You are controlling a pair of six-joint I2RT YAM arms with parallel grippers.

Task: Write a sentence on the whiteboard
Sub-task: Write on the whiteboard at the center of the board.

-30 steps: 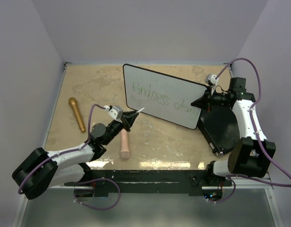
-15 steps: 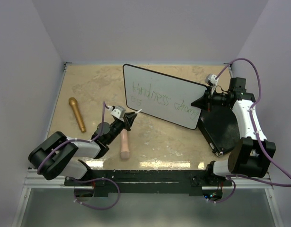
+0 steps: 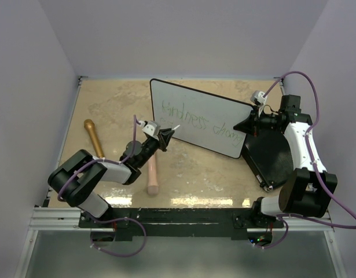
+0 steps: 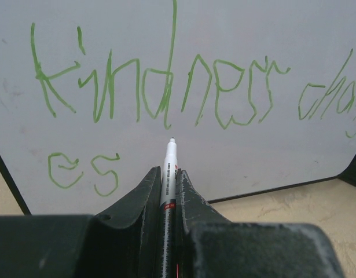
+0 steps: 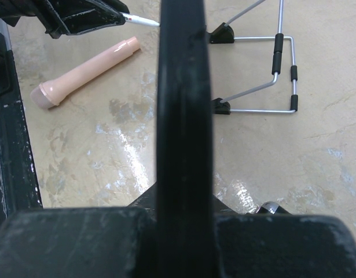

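- The desk point(image 3: 114, 101) carries everything. The whiteboard point(image 3: 183, 95) stands propped near its middle, tilted back, with its face toward my left arm.
- A black case point(image 3: 270, 153) lies behind the board's right end, under my right arm.
- My right tool point(image 3: 251, 123) is clamped shut on the board's black rim at that end. This grip has to be firm so the board does not rock under pen pressure.
- The sentence point(image 4: 166, 92) runs in green across the board. "kindness chang" fills the top line and "es" starts the second, so I judge one more word is due.
- My left tool point(image 4: 168, 171) is closed on a marker point(image 4: 169, 156), which points straight out between the fingers.
- The marker tip sits below "kindness", right of "es". I cannot tell whether it touches the surface.
- To write the next word well, I should leave a clear gap after "es" and press lightly and squarely. The letters should match the height of those already there, with the baseline level with "es".
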